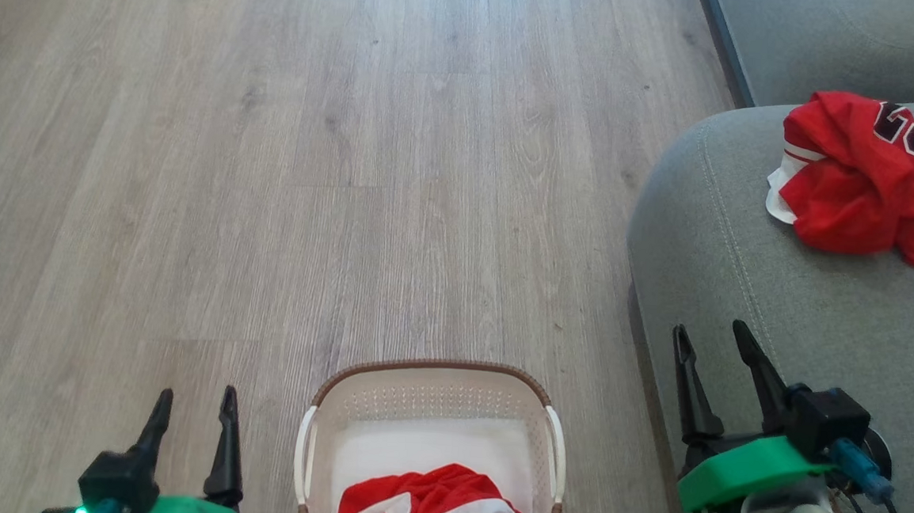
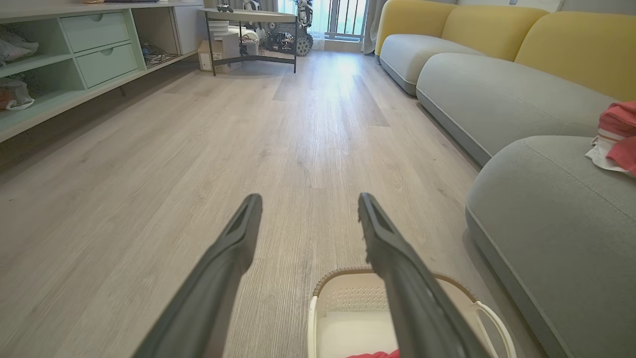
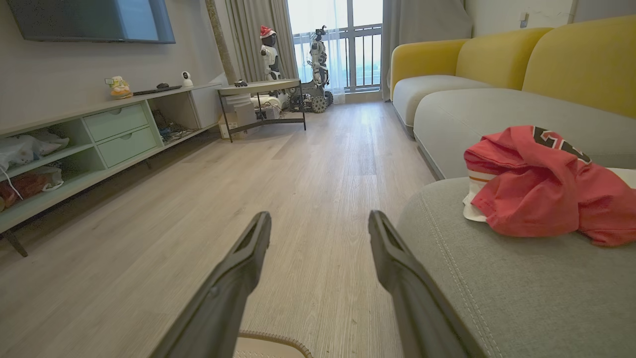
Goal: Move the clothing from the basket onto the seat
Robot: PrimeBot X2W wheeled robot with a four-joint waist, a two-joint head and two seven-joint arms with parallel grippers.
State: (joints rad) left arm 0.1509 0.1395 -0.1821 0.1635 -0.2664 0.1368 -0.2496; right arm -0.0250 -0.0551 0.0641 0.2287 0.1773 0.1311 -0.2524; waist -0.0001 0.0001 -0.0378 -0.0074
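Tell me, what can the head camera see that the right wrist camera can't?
Head view: the red striped piece lying in the basket, and the open left gripper to the basket's left.
Right wrist view: a television, a pale green shelf unit, yellow sofa backs and a window.
Both: the red jersey resting on the seat, the wood floor and the open right gripper.

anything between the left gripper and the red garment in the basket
Nothing visible from above. The red garment lies uncovered in the open basket; the open left gripper sits to its left over the floor, so only the basket's wall lies between them sideways.
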